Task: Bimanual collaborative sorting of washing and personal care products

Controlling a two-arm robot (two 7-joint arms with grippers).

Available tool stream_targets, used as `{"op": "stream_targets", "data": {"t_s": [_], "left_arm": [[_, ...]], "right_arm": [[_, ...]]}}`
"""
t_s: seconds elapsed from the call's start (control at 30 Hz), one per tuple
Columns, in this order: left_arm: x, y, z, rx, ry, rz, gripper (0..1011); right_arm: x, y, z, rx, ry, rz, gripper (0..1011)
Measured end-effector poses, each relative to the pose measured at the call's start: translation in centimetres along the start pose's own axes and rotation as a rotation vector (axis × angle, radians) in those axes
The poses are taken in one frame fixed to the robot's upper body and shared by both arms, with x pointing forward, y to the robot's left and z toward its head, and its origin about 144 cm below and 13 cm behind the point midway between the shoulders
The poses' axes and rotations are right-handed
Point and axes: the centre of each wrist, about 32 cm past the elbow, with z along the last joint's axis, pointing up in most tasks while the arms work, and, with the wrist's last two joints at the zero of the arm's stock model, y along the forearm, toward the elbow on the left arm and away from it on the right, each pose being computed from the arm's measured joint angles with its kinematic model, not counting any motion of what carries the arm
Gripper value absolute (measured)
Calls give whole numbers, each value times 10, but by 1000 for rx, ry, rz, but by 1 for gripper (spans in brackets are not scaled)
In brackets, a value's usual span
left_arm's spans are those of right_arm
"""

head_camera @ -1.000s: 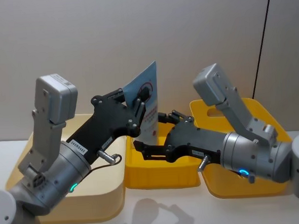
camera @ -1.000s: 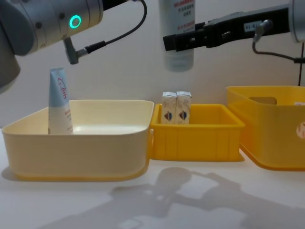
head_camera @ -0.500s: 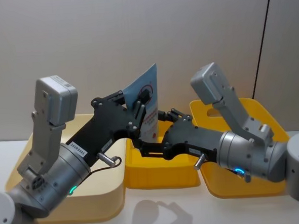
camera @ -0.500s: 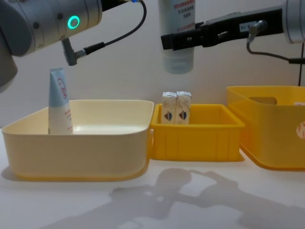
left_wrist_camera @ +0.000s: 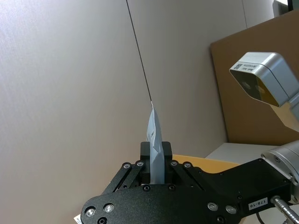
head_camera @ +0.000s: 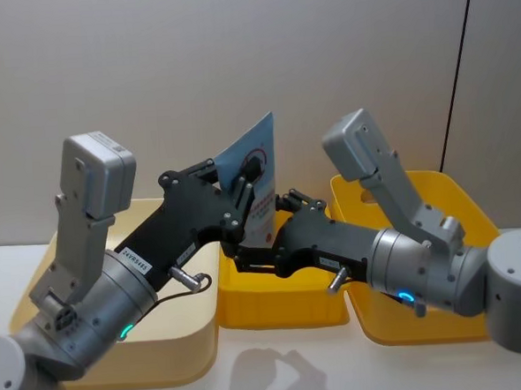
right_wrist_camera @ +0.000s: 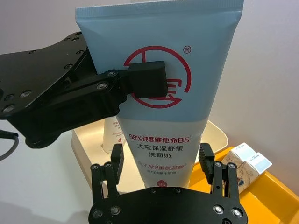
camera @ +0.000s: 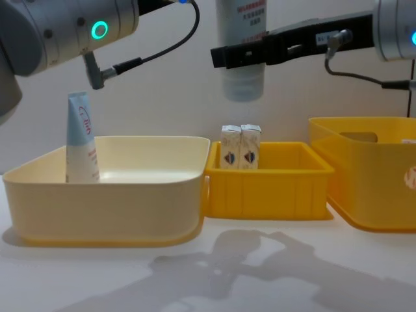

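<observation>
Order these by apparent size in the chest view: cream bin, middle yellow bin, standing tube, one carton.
1. cream bin, largest
2. middle yellow bin
3. standing tube
4. carton, smallest; the two cartons look alike

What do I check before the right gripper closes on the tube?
1. Hold: left gripper shut on the tube, upper half: ok.
2. Opening: right gripper open: ok.
3. Straddle: its fingers sit either side of the tube's lower half: ok.
4. Depth: fingers far enough past the tube: cannot tell.
5. Pose: tube hangs cap down: ok.
6. Drop spot: cream bin has room, one other tube standing in it: ok.
</observation>
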Motion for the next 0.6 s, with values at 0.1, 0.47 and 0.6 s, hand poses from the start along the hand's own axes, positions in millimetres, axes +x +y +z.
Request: {"op": "stream_targets", "data": {"t_s": [0.1, 0.47, 0.6], "left_arm": [[0, 0, 0, 1, -1, 0, 140], [1, 1, 0, 3, -4, 3, 140], [1, 1, 0, 4, -5, 4, 141]], "right_arm": [[0, 1, 0, 0, 1, 1, 1001], [-1, 6, -1, 8, 0, -12, 1001], [-1, 7, -2, 10, 1, -15, 1001]]}}
